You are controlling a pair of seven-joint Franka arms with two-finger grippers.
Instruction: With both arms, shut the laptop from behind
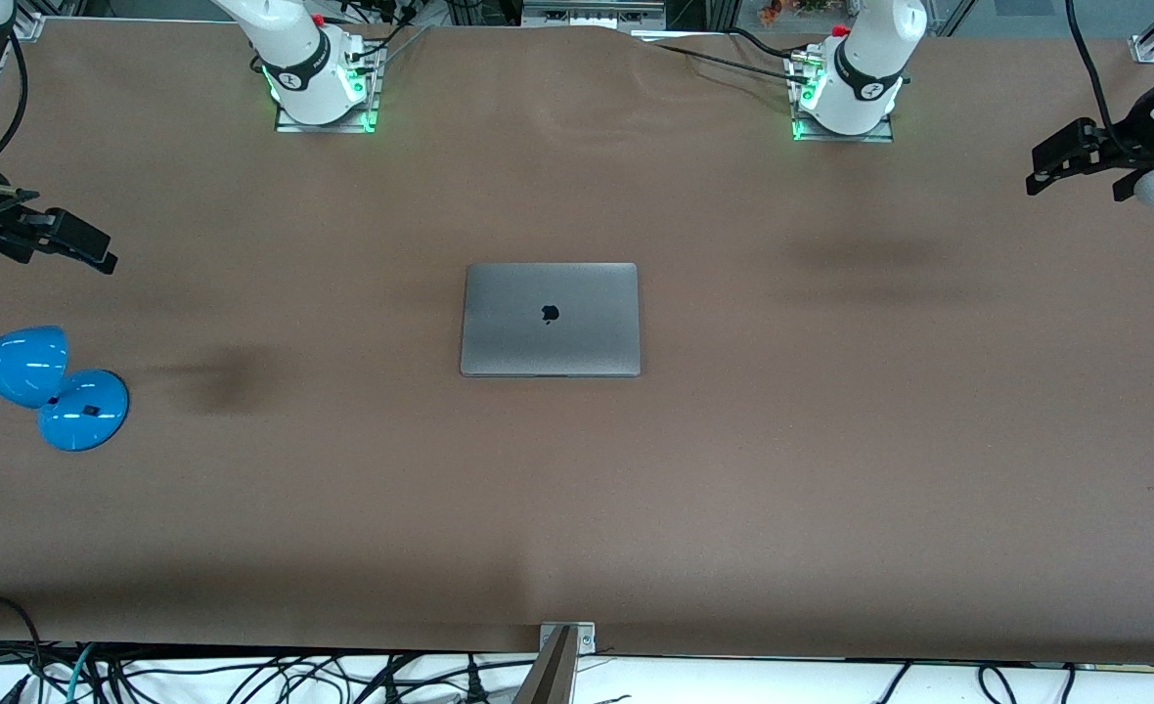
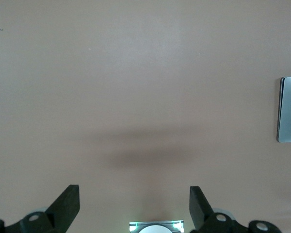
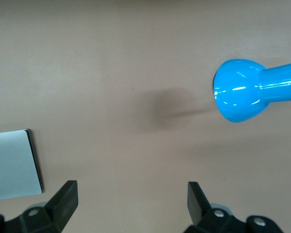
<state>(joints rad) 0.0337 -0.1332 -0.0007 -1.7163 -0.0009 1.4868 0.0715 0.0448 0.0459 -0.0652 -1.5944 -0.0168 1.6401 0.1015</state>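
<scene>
The grey laptop (image 1: 550, 319) lies shut and flat on the brown table, its lid with the dark apple logo facing up. An edge of it shows in the left wrist view (image 2: 289, 109) and in the right wrist view (image 3: 13, 164). My left gripper (image 1: 1061, 166) is open and empty, up in the air over the table's edge at the left arm's end. My right gripper (image 1: 68, 240) is open and empty, up over the table's edge at the right arm's end. Each wrist view shows its own gripper, the left (image 2: 134, 201) and the right (image 3: 133, 199), over bare table.
A blue desk lamp (image 1: 44, 386) stands at the right arm's end of the table, nearer to the front camera than my right gripper; its head shows in the right wrist view (image 3: 240, 96). The arm bases (image 1: 318, 83) (image 1: 846, 93) stand along the table's top edge. A metal bracket (image 1: 565, 645) sits at the front edge.
</scene>
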